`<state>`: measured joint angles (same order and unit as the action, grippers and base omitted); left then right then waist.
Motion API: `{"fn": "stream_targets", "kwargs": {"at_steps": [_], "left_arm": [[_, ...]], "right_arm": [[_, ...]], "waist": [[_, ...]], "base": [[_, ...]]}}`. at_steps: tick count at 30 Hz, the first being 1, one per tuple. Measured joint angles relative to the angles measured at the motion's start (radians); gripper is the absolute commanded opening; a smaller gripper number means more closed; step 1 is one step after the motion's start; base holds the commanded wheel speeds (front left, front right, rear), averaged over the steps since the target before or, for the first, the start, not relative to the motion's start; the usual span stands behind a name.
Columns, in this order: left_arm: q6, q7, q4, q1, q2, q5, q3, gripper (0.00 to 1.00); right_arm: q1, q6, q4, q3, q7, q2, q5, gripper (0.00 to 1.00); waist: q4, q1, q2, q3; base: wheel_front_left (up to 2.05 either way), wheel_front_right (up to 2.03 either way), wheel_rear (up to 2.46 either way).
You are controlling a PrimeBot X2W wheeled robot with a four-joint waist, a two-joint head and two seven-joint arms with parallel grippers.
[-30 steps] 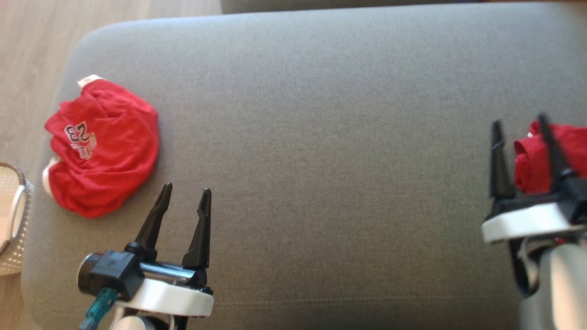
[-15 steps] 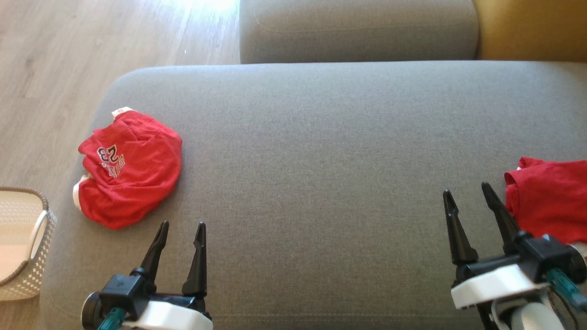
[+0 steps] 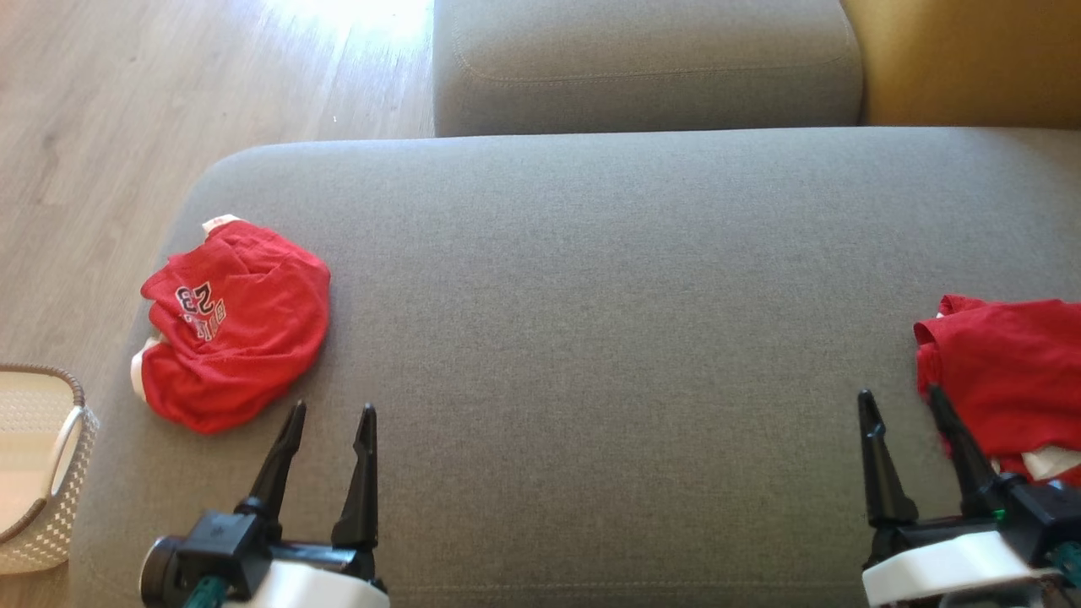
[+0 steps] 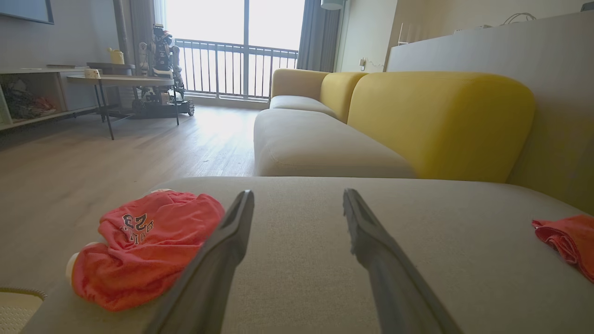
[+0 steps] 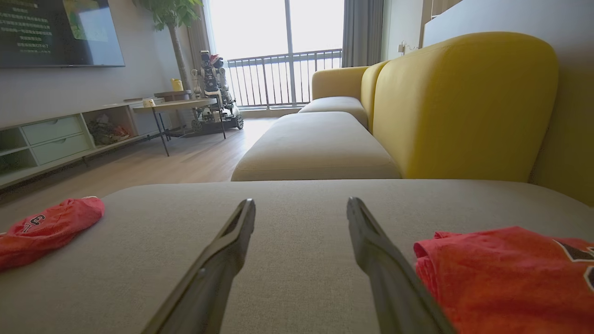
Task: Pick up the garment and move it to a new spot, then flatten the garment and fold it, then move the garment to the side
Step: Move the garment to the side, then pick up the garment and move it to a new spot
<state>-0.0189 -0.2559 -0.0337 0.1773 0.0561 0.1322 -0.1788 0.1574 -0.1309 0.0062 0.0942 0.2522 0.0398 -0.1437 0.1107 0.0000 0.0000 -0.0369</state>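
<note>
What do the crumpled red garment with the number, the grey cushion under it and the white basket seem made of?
Crumpled red garment: probably thin sports jersey knit, matte; soft folds, printed number.
Grey cushion: woven upholstery fabric, matte; fine weave, stitched seam.
White basket: likely moulded plastic; perforated lattice wall, brown rim.

There are two red garments: the left garment (image 3: 232, 338) at the left of the head view and the right garment (image 3: 1009, 371) at its right edge. There are two grippers, the left gripper (image 3: 331, 409) at the lower left and the right gripper (image 3: 899, 393) at the lower right, each with two dark fingers, so four fingers in all. There is one white basket (image 3: 42, 515) at the left edge, three grey seats, the near seat, the middle seat and the far seat (image 3: 642, 59), and two tables (image 4: 120, 80) and one other robot (image 4: 160, 51) at the upper left of the left wrist view.
</note>
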Motion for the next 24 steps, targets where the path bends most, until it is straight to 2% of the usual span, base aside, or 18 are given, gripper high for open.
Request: {"fn": "stream_targets", "kwargs": {"at_steps": [16, 24], "left_arm": [[-0.008, 0.000, 0.002, 0.021, 0.000, -0.035, -0.001, 1.00], [0.012, 0.000, 0.001, 0.020, 0.000, -0.034, 0.003, 1.00]], "right_arm": [[0.000, 0.000, 0.032, 0.024, 0.000, -0.001, -0.032, 1.00], [0.000, 0.000, 0.037, -0.004, 0.000, -0.001, -0.036, 1.00]], "waist": [[0.024, 0.0000, 0.0000, 0.004], [0.095, 0.0000, 0.0000, 0.020]], "base": [[0.00, 0.00, 0.00], [0.00, 0.00, 0.00]]}}
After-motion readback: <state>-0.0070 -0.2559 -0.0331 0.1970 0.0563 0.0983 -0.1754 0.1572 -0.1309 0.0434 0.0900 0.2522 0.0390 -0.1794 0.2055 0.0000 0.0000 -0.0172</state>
